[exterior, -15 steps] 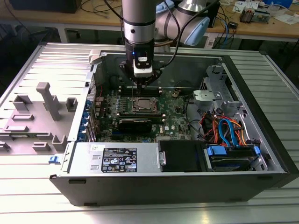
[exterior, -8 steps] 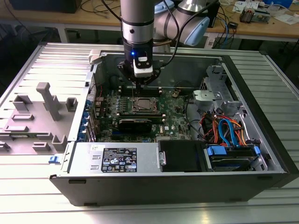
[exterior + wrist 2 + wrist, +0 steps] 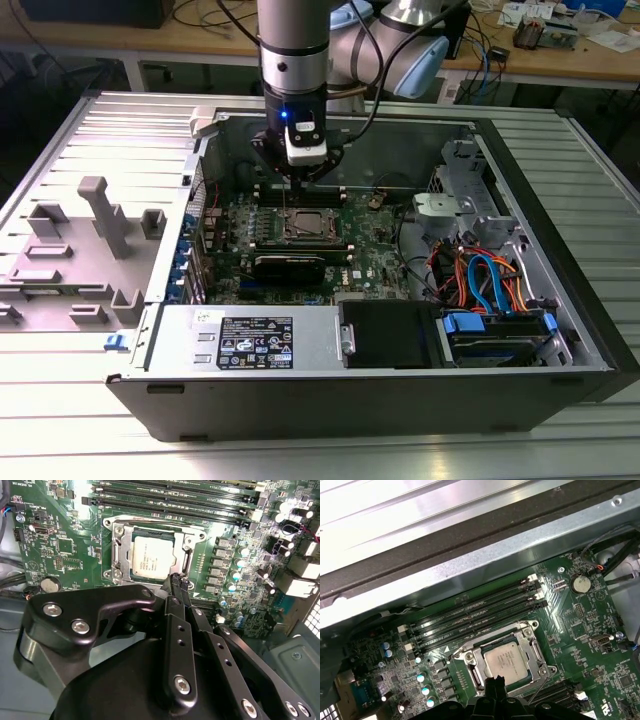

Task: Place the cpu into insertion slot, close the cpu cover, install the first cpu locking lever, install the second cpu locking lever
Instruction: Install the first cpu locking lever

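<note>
The cpu, a silver-topped square chip, lies in the insertion slot on the green board. The cpu cover, a silver frame, lies flat around the chip. My gripper hangs just above the socket's edge with its black fingers pressed together and nothing visible between them. In the first wrist view a thin wire lever runs slanted beside the socket, close to the fingertips.
Long black memory slots run beside the socket. The open computer case walls the board in, with a drive bay and coloured cables at the exterior view's right. A grey fixture plate lies at its left.
</note>
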`<control>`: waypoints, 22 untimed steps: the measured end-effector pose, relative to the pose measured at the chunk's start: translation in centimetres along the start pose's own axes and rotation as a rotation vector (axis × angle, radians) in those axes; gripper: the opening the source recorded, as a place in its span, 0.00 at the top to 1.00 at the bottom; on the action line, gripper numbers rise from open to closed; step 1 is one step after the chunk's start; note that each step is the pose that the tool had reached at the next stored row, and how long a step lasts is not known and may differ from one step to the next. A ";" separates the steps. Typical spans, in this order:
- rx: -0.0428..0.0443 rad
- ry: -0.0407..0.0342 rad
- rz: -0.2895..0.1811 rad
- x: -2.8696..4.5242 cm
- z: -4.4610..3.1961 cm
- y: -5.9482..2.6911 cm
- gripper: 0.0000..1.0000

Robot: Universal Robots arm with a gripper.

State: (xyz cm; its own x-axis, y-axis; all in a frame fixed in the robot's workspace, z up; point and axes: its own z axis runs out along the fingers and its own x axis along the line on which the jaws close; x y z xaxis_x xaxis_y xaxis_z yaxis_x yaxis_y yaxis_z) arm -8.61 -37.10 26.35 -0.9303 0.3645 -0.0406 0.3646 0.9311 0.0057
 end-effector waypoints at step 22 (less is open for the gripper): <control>-0.0177 0.0040 -0.298 2.95 -0.12 -1.16 0.89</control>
State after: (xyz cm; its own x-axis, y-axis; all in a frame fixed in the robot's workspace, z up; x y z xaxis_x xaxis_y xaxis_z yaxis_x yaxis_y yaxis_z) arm -11.79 -37.10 26.34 -0.9964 0.0751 -0.0392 0.0747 0.9971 0.0116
